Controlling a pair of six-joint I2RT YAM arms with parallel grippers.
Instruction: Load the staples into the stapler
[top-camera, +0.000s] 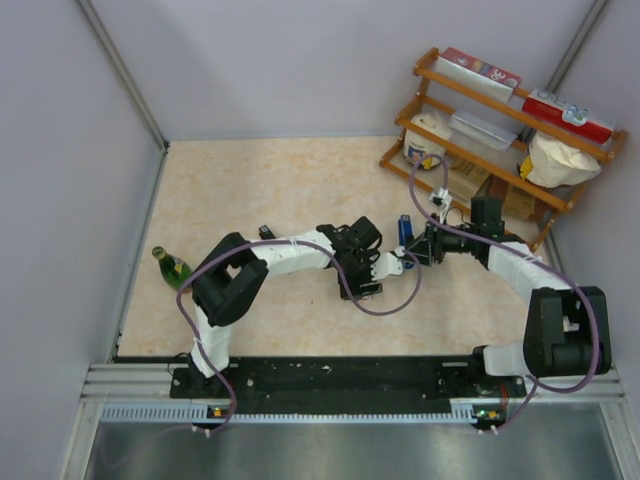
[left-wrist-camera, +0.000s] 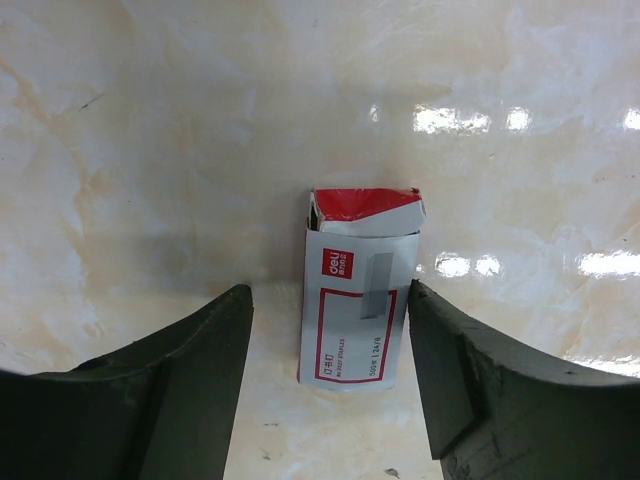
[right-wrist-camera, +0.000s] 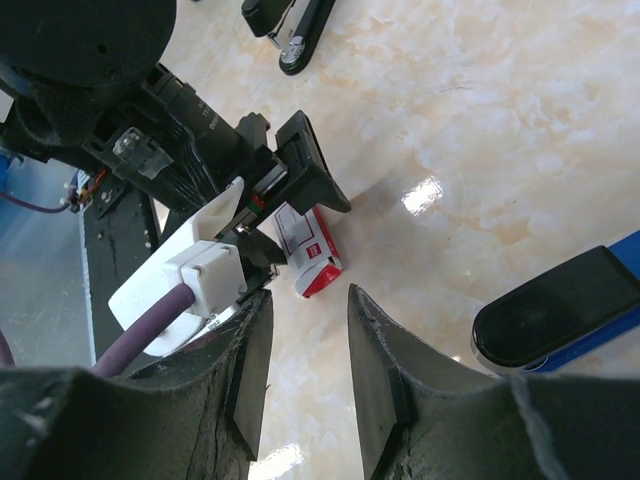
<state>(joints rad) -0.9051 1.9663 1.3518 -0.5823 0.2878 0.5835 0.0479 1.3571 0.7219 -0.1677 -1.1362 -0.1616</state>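
Between the left fingers: the staple box (left-wrist-camera: 345, 340) lies flat on the table (left-wrist-camera: 150, 150), red flap end away from the wrist.
Left gripper (left-wrist-camera: 328, 300): spread wide, one finger on each side of the box, neither visibly touching it.
On top of the box: a grey strip of staples (left-wrist-camera: 380, 285), lying loose (nothing holds it).
Right of the box: the right gripper (right-wrist-camera: 310, 300), fingers parted a little and empty, pointing at the box.
Past the box, on the right gripper's side: a blue-and-black stapler (right-wrist-camera: 560, 315), near.
Far beyond the box: a black stapler (right-wrist-camera: 290, 25), well apart.
Risk: if the left fingers squeeze the box, the jolt could slide the strip off. The thin strip could also slip or break in a pinch, and two claws this close could knock each other.
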